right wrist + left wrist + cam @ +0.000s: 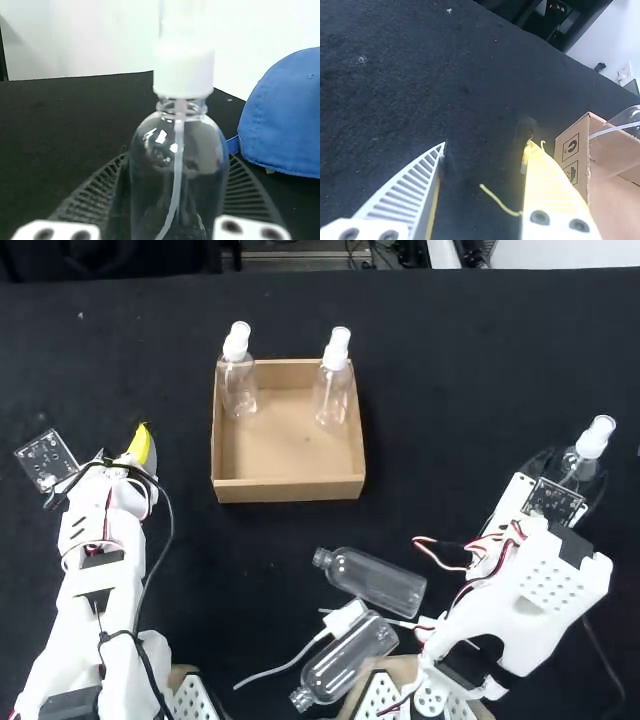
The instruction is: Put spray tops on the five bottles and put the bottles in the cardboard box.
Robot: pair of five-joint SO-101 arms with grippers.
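Observation:
The cardboard box (288, 483) sits mid-table with two clear bottles with spray tops (237, 374) (333, 380) standing along its back wall. My right gripper (575, 472) is shut on a third clear bottle (176, 165) with a white spray top (183, 65), held upright at the right side of the table. Two uncapped bottles (372, 579) (345, 658) lie on their sides at the front, with a loose spray top (340, 621) and its tube between them. My left gripper (482, 150) is open over bare cloth, left of the box corner (575, 152).
The table is covered in black cloth (450, 370). A blue cap (282, 120) lies beyond the held bottle in the right wrist view. Open cloth lies between the box and the lying bottles.

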